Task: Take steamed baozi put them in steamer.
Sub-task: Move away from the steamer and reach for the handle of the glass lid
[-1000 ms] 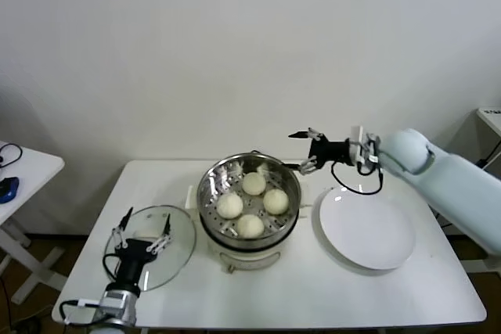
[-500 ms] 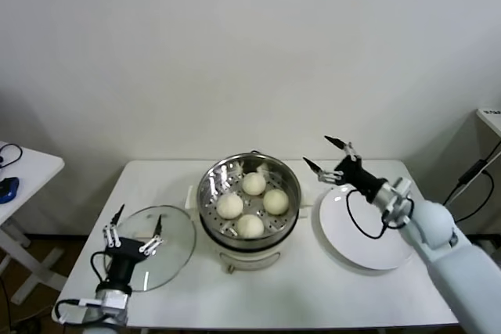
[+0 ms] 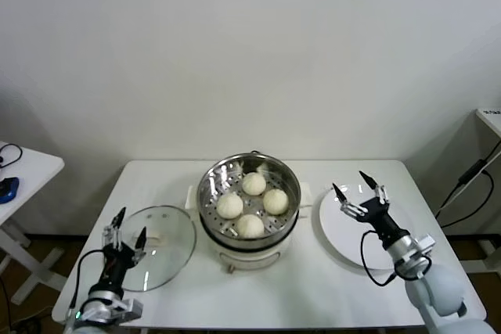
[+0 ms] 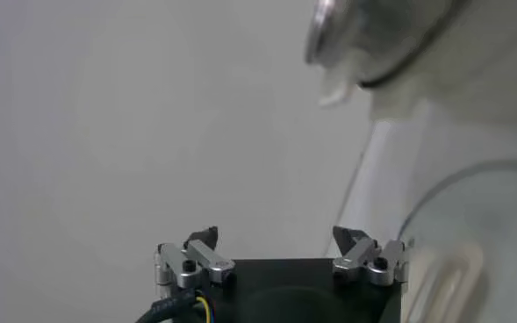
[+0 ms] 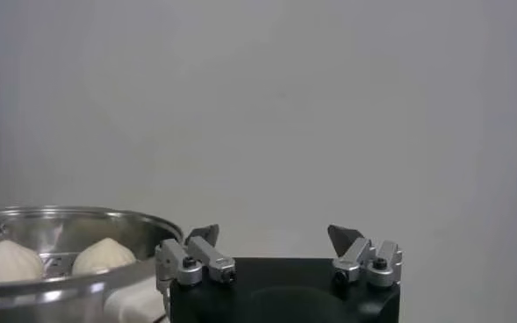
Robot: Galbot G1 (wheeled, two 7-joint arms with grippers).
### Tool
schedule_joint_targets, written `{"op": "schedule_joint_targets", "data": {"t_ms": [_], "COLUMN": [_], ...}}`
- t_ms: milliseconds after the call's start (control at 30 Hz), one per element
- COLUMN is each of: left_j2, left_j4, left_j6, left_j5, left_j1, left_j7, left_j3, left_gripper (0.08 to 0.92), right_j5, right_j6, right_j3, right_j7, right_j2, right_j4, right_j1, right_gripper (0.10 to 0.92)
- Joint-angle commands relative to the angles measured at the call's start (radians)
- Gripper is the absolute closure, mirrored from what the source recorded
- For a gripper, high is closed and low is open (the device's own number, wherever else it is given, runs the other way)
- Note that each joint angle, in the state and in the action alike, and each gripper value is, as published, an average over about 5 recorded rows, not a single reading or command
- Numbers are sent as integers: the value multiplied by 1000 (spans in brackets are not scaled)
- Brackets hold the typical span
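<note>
Baozi [image 3: 250, 203]: four in the steamer [image 3: 213, 179], between the two claws. Left claw [image 3: 124, 226] wide open, empty, over the glass lid [image 3: 168, 244]. Right claw [image 3: 358, 185] wide open, empty, above the plate [image 3: 344, 244], steamer to its left.

The right gripper [image 5: 276, 235] stands open and empty beside the steamer [image 5: 56, 294] holding four baozi [image 5: 103, 254].

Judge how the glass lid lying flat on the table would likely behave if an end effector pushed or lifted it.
The glass lid is probably rigid and breakable, since it is clear glass. Lying flat on the smooth white table, it would likely slide rather than roll. Its shallow dome may be slippery to pinch.
</note>
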Motion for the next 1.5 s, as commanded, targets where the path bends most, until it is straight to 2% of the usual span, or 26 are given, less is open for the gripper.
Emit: {"op": "schedule_joint_targets", "data": {"t_ms": [33, 367, 900, 1500], "left_j2": [-2, -14, -9, 19], "left_j4": [128, 207, 319, 409], "left_j6": [-8, -13, -37, 19], "left_j5": [458, 459, 458, 407], "left_j1": [-30, -60, -171, -262], "left_j7": [-60, -74, -72, -99], "left_j3": [-10, 15, 16, 45], "left_gripper": [177, 177, 177, 177], "right_j5": [-18, -30, -42, -89], "right_j6": [21, 15, 13, 16], "right_j3": [77, 77, 78, 84], "right_j7": [27, 24, 22, 16], "right_j2": [66, 62, 58, 84], "right_j4": [14, 1, -17, -23], "right_j1": [-98, -76, -64, -61], "right_gripper": [203, 203, 203, 203]}}
